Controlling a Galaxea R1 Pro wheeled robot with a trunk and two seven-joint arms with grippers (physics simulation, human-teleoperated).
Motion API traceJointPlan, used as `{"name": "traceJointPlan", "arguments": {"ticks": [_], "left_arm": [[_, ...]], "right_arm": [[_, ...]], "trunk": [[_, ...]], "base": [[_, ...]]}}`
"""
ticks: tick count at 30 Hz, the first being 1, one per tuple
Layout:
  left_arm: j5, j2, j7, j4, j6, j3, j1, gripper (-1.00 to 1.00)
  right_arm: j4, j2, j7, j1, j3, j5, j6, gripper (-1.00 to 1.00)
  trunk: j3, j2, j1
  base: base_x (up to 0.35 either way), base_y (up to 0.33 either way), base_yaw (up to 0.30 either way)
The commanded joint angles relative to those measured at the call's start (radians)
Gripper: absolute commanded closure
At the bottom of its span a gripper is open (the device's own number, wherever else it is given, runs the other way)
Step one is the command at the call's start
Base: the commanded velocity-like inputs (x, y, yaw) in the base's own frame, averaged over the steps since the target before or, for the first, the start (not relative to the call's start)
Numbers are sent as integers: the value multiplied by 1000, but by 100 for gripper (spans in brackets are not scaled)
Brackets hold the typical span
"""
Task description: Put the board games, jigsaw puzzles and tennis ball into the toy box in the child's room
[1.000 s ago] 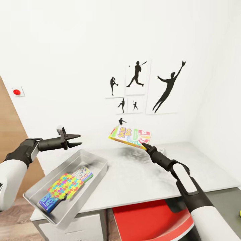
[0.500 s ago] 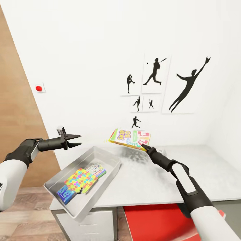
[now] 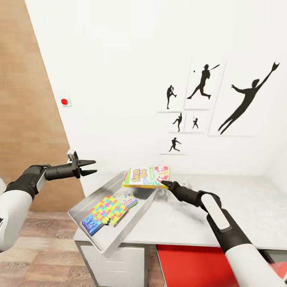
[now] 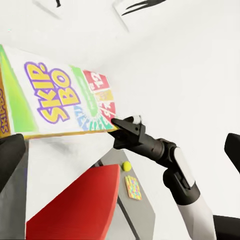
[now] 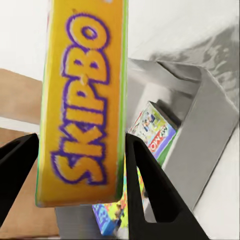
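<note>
Right gripper (image 3: pixel 163 183), fingers clamped on one edge of the Skip-Bo board game (image 3: pixel 146 176), holds it flat over the toy box (image 3: pixel 137 215) far rim, apparently for release inside. Left gripper (image 3: pixel 91 167) fingers spread, empty, clear of the box.

A child's room: sports-silhouette pictures (image 3: pixel 207 95) on white wall, toy box (image 3: pixel 119 235) on table (image 3: pixel 239 215).

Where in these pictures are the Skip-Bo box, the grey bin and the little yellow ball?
Skip-Bo box (image 3: pixel 146 176): head view, on its printed top face.
Grey bin (image 3: pixel 140 208): head view, on its right side wall.
Yellow ball (image 4: pixel 127 166): left wrist view, on its middle, low beyond the red thing.
</note>
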Motion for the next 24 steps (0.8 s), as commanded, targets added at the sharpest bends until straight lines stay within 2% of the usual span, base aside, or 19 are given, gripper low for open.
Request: {"name": "traceJointPlan", "arguments": {"ticks": [1,3,5,9,14,17,24], "left_arm": [[-1,0,-4,0,11,1,-1,-100],[-1,0,-4,0,11,1,-1,-100],[-1,0,-4,0,11,1,-1,-100],[-1,0,-4,0,11,1,-1,-100],[-1,0,-4,0,11,1,-1,-100],[-1,0,-4,0,11,1,-1,-100],[-1,1,-4,0,10,1,-1,-100]], "right_arm": [[-2,-1,-10,-2,1,-14,10,100],[-5,-2,-22,-3,1,-14,36,100],[-39,-3,-31,-4,2,-14,80,100],[-98,-3,-35,-2,4,-14,120,100],[-141,-3,-42,7,3,-13,130,100],[-164,-12,-47,11,-5,-14,134,100],[-212,-14,-47,12,-4,-13,133,100]], "trunk": [[-4,-3,1],[-6,-3,1],[-9,-3,1],[-14,-3,1],[-17,-3,1],[-17,-3,1],[-18,-3,1]], "base": [[0,92,191],[0,68,191],[0,25,191],[0,26,190],[0,70,95],[0,13,12],[0,24,1]]}}
